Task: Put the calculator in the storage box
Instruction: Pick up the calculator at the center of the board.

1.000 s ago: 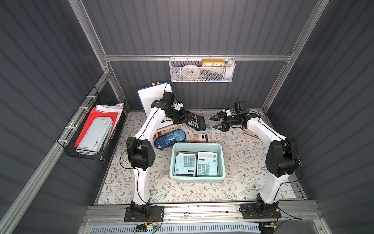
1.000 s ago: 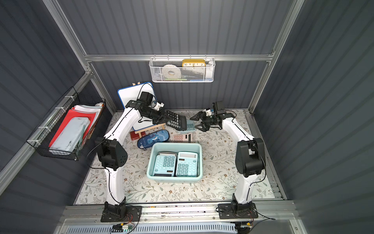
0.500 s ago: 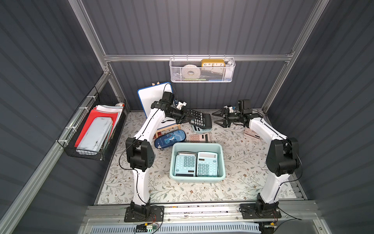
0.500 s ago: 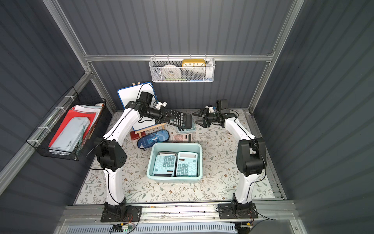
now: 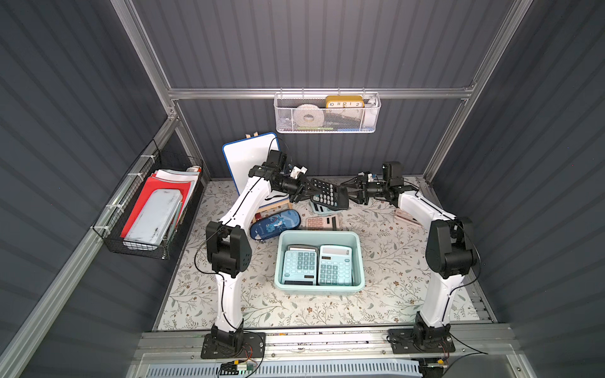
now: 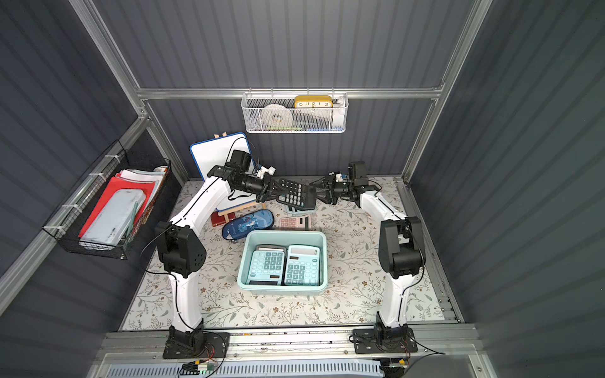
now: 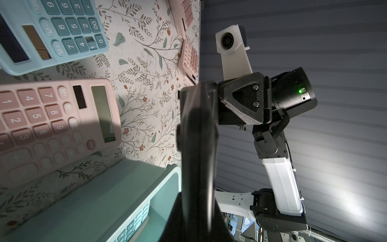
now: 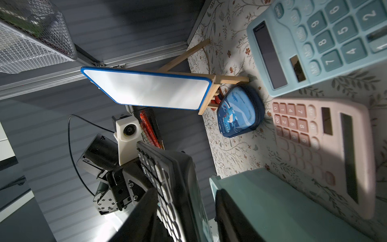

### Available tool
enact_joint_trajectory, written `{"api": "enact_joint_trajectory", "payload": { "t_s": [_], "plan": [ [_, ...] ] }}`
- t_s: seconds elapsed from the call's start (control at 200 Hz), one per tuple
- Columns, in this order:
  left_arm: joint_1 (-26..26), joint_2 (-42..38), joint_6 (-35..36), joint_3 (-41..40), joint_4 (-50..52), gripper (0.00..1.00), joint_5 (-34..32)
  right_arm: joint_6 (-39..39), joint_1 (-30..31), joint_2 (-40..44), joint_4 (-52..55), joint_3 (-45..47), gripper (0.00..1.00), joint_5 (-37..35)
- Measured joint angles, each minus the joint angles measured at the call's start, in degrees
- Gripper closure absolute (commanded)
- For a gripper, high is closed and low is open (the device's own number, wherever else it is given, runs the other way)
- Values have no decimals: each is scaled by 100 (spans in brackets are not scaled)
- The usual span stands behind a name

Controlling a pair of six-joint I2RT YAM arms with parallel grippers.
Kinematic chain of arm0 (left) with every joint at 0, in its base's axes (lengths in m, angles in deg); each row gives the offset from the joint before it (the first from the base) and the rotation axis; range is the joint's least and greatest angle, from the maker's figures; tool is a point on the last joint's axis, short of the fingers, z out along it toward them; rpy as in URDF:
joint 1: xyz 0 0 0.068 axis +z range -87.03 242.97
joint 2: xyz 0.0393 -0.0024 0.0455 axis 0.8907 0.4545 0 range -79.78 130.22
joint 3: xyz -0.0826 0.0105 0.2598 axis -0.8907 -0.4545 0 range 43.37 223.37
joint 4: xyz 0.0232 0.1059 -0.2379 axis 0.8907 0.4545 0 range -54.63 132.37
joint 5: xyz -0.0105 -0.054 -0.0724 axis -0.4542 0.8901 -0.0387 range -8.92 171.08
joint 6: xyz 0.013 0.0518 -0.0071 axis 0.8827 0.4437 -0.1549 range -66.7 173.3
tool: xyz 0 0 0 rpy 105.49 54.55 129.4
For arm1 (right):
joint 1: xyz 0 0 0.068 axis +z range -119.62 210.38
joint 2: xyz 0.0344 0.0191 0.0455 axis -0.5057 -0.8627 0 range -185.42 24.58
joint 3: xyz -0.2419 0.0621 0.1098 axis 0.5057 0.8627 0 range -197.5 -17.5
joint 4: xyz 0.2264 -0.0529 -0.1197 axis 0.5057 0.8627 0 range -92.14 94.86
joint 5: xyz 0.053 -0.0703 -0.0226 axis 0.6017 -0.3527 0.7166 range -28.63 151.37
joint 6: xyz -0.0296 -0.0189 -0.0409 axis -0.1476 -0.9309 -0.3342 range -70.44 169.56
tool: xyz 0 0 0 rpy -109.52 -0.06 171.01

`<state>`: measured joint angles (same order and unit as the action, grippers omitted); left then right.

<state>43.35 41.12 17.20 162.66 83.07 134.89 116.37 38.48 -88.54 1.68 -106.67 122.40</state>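
A black calculator (image 5: 327, 193) (image 6: 294, 194) hangs in the air above the back of the mat. My left gripper (image 5: 307, 193) (image 6: 273, 191) is shut on its left end. My right gripper (image 5: 348, 194) (image 6: 319, 193) is open and straddles its right end. In the right wrist view, one finger (image 8: 144, 209) lies on the keys of the calculator (image 8: 173, 184). The other finger (image 8: 226, 213) stands a little off its back. The left wrist view shows the calculator (image 7: 196, 136) edge-on. The mint storage box (image 5: 319, 233) (image 6: 284, 233) sits below, nearer the front, holding two blue calculators (image 5: 299, 265).
A pink calculator (image 5: 322, 223) and a blue one (image 5: 317, 209) lie on the mat under the held one. A blue pencil case (image 5: 275, 223) and a whiteboard easel (image 5: 250, 157) stand to the left. A white mesh basket (image 5: 327, 114) and a black wire basket (image 5: 150, 209) hang on the walls.
My left gripper has carried the black calculator to the right. My right gripper has moved a little farther back, and its jaws have narrowed around the calculator's end.
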Motion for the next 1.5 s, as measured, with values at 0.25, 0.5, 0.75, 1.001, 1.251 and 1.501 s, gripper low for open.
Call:
{"api": "enact_joint_trajectory", "payload": {
  "t_s": [0.25,0.5,0.75,1.001,1.251,1.501],
  "plan": [
    [0,0,-70,0,-17,93,22,55,59,0,-79,24,77,70],
    [42,0,-216,17,-133,47,50,81,129,0,-254,144,97,39],
    [17,0,-391,17,-142,1,-455,424,160,103,-570,470,100,-348],
    [20,-177,-890,24,-210,1,-1799,778,155,944,-671,1213,100,-1287],
    [20,-485,-1460,-26,-986,1,-2590,1473,181,1628,-846,1891,100,-2326],
    [9,-577,-2048,-470,-1906,14,-2848,2271,293,2116,-719,2376,100,-3252]
  ]
}}
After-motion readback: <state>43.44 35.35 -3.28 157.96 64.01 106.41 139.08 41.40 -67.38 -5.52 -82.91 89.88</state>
